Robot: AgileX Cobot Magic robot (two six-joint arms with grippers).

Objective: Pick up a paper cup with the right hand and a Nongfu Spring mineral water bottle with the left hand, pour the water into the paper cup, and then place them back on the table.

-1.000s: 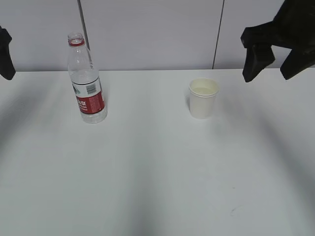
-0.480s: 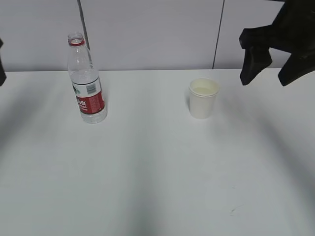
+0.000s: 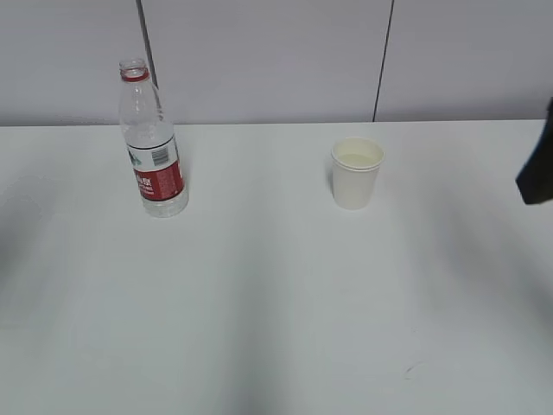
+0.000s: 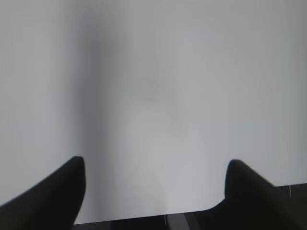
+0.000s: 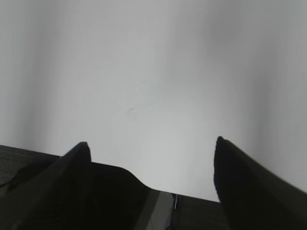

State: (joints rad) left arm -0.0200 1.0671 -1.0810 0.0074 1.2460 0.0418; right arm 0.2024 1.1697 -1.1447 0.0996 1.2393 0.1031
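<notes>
**Both grippers empty and pulled wide — task looks finished or nearly so**

Left hand: jaws are being held well apart in the left wrist view, nothing between them, only bare white table being seen below. Not being seen in the exterior view at all.

Right hand: jaws likewise spread wide, nothing gripped, bare table underneath. In the exterior view only a dark sliver at the right edge is being shown, presumably part of that arm.

Nongfu Spring mineral water bottle is standing upright, uncapped, on the left of the table, well apart from the paper cup, which is standing upright right of centre. The bottle is looking mostly empty and the cup interior is showing a pale level surface, so the water is being judged as already poured; not certain. Both items being back on the table, nothing obvious is left except arm retreat.

Against the earlier frames: both arms are being withdrawn outward. The left one has gone from the frame edge and the right one, previously hanging above and right of the cup, is almost out. Bottle and cup are unmoved.
</notes>
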